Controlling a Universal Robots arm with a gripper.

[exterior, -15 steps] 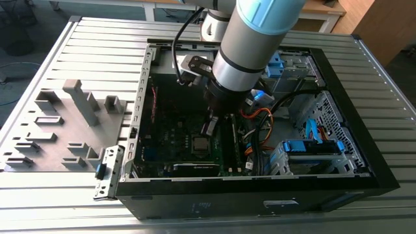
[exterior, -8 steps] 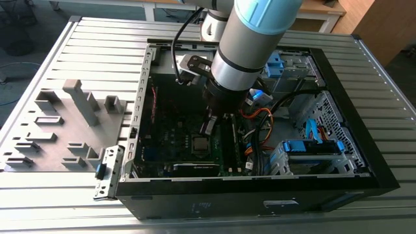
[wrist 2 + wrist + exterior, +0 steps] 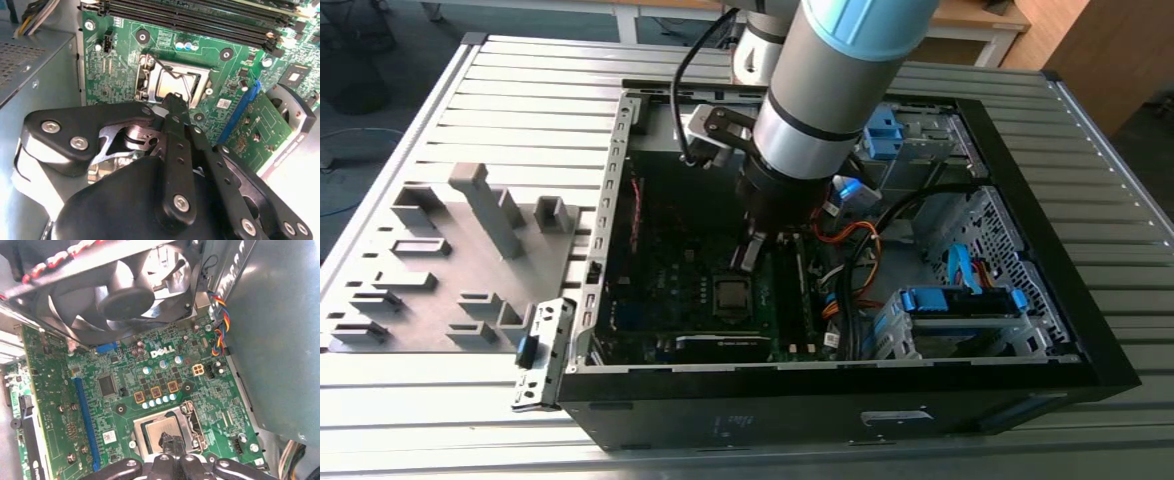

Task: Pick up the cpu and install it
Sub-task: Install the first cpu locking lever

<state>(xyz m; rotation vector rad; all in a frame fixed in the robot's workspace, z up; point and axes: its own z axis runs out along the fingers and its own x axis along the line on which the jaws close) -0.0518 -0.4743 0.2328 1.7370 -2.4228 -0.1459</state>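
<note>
Gripper [image 3: 175, 100], fingers pressed together with nothing visibly pinched, poised just above the cpu [image 3: 176, 82], which lies seated in the motherboard socket [image 3: 165, 432] inside the open computer case [image 3: 1041, 330], near the case fan [image 3: 120, 295].

A white maker's logo [image 3: 162, 352] is printed on the green motherboard [image 3: 55, 385] in the first wrist view. In the second wrist view, a small white sticker [image 3: 223, 103] on that board carries print that seems too fine to read.
</note>
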